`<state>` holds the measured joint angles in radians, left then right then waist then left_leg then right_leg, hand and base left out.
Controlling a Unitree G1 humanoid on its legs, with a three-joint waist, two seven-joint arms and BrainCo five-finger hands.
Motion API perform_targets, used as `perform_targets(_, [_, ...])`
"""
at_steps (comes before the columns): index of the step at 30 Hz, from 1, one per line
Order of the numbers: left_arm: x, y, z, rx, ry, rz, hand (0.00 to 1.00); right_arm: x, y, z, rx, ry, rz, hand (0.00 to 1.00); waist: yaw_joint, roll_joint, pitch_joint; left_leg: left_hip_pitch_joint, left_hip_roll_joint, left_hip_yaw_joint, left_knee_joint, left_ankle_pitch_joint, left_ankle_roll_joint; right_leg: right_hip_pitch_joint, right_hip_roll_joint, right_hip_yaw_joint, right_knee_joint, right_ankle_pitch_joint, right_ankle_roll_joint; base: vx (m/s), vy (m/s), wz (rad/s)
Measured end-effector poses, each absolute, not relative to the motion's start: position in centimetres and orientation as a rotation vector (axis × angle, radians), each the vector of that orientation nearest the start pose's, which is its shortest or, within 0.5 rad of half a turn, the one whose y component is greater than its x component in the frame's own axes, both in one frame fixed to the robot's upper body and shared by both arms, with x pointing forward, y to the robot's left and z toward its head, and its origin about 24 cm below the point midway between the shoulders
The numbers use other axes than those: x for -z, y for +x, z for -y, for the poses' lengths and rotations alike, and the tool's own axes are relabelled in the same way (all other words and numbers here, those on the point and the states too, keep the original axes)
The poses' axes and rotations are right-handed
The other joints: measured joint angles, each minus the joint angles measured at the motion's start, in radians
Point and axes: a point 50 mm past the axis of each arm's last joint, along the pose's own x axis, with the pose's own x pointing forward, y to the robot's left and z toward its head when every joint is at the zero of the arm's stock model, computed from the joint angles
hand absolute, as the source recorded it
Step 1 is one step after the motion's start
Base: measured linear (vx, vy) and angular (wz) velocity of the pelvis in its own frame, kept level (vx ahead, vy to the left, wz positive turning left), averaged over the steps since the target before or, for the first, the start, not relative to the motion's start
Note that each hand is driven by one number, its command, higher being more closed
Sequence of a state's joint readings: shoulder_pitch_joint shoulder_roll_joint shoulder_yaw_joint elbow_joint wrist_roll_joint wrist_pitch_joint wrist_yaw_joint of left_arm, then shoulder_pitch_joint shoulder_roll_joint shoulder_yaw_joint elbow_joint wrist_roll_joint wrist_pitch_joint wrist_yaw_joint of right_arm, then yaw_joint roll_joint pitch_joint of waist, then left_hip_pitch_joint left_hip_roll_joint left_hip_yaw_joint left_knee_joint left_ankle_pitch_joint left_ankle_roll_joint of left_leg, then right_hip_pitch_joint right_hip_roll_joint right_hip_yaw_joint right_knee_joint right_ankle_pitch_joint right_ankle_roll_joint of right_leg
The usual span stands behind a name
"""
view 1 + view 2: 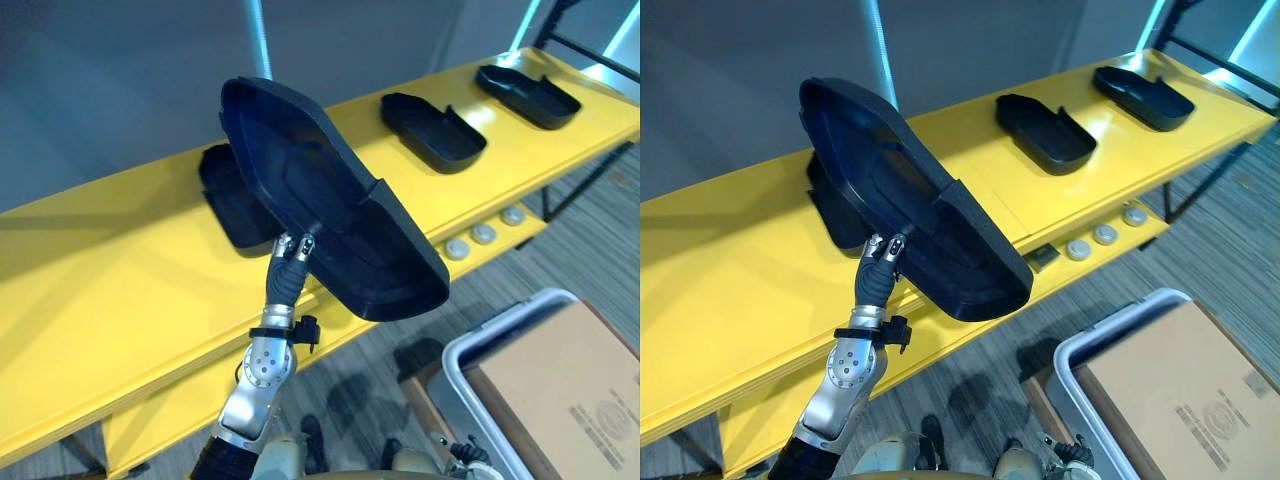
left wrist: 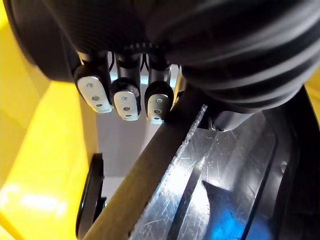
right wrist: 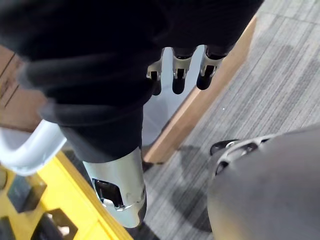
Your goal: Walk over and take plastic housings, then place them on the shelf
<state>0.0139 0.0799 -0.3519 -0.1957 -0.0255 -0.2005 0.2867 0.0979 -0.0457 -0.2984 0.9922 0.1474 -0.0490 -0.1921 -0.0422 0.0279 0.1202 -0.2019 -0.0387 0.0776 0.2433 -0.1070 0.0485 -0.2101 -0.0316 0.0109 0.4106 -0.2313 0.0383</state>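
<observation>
The yellow shelf (image 1: 120,270) carries three black housings in a row along its top. The left housing (image 1: 232,205) lies mid-shelf and is partly hidden. The middle housing (image 1: 432,130) lies well apart from it, and the right housing (image 1: 528,95) is near the right end. Round discs (image 1: 484,234) sit on the lower front ledge.

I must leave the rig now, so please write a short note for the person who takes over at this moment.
Left hand: fingers shut on a black housing, raised and tilted above the yellow shelf.
Right hand: open, holds nothing.
Done: three housings lie on the shelf.
To do: set the held one down, probably on the bare left part.
</observation>
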Motion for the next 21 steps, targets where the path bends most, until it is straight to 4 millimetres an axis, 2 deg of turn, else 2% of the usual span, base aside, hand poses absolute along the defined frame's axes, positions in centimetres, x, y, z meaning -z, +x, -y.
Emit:
perform_targets(2, [-9.9, 23.0, -9.1, 0.072, -0.080, 0.361, 1.00, 15.6, 8.5, 21.8, 0.590, 0.132, -1.033, 0.00, 0.006, -0.035, 0.007, 0.015, -0.038, -0.032, 0.008, 0.001, -0.002, 0.003, -0.043, -0.008, -0.006, 0.031, 0.011, 0.08, -0.131, 1.01])
perform_targets(3, [-9.8, 22.8, -9.2, 0.055, -0.101, 0.353, 1.00, 15.6, 8.2, 21.8, 0.591, 0.134, -1.041, 0.00, 0.011, -0.024, 0.005, 0.010, -0.032, -0.046, 0.009, -0.003, -0.007, 0.019, -0.045, -0.045, -0.005, 0.023, 0.000, 0.08, -0.189, 0.86])
perform_targets(5, [-10.1, 22.3, -9.5, 0.028, -0.130, 0.364, 1.00, 15.3, 8.5, 22.0, 0.592, 0.132, -1.019, 0.00, 0.028, -0.012, 0.001, 0.005, 0.014, 0.003, 0.002, -0.005, -0.021, 0.027, -0.040, -0.098, -0.038, 0.029, -0.014, 0.11, -0.205, 0.62])
perform_targets(8, [-10.3, 22.3, -9.3, 0.032, -0.145, 0.368, 1.00, 15.2, 8.9, 21.9, 0.586, 0.137, -0.999, 0.00, 0.030, -0.007, -0.004, 0.017, 0.050, 0.036, -0.036, 0.024, -0.064, 0.056, -0.032, -0.149, -0.070, 0.030, -0.016, 0.09, -0.164, 0.48])
perform_targets(9, [-10.1, 22.2, -9.4, 0.031, -0.148, 0.362, 1.00, 15.1, 9.2, 21.6, 0.575, 0.146, -0.990, 0.00, 0.032, -0.011, -0.003, 0.029, 0.055, 0.037, -0.055, 0.038, -0.069, 0.069, -0.024, -0.152, -0.087, 0.031, -0.019, 0.12, -0.130, 0.09])
perform_targets(14, [-9.4, 21.9, -9.7, 0.018, -0.149, 0.328, 1.00, 15.3, 9.1, 20.9, 0.567, 0.172, -0.995, 0.00, 0.027, -0.024, -0.021, 0.044, 0.055, 0.034, -0.100, 0.066, -0.064, 0.086, -0.015, -0.154, -0.134, 0.041, -0.032, 0.11, -0.042, 0.00])
perform_targets(18, [-9.3, 21.9, -9.6, 0.025, -0.148, 0.324, 1.00, 15.4, 8.8, 20.9, 0.575, 0.173, -1.002, 0.00, 0.025, -0.032, -0.023, 0.054, 0.050, 0.019, -0.095, 0.067, -0.063, 0.120, -0.019, -0.177, -0.154, 0.043, -0.034, 0.07, 0.001, 0.20])
perform_targets(21, [-9.5, 22.0, -9.5, 0.028, -0.145, 0.332, 1.00, 15.6, 8.6, 20.7, 0.574, 0.174, -1.015, 0.00, 0.027, -0.043, -0.025, 0.000, 0.057, 0.019, -0.043, 0.049, -0.066, 0.113, -0.030, -0.213, -0.155, 0.049, -0.040, -0.04, 0.001, 0.35])
